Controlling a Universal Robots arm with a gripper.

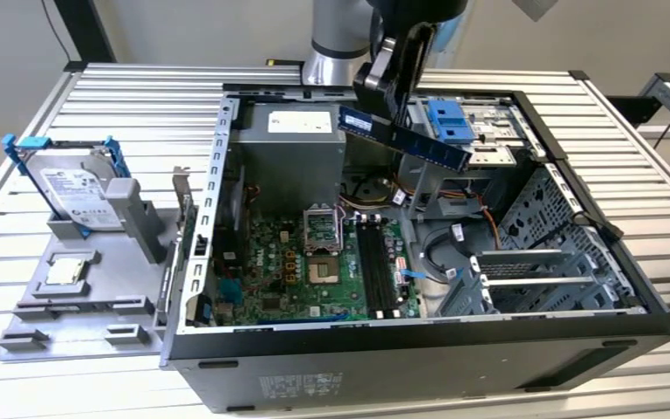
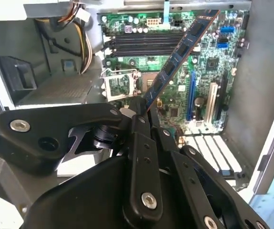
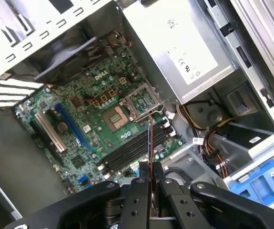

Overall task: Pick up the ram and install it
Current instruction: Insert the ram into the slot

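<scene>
Fingers (image 3: 137, 193) are clamped on the ram (image 1: 406, 140), so you have picked it up, but it is not in the black slots (image 1: 373, 262) yet.

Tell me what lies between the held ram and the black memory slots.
Nothing but open air; in both wrist views the ram hangs over bare memory slots.

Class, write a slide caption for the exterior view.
The gripper holds the ram, tilted, above the motherboard of the open computer case.

The long blue ram (image 1: 405, 138) hangs tilted, seemingly clear above the black slots (image 1: 372, 262).
</scene>
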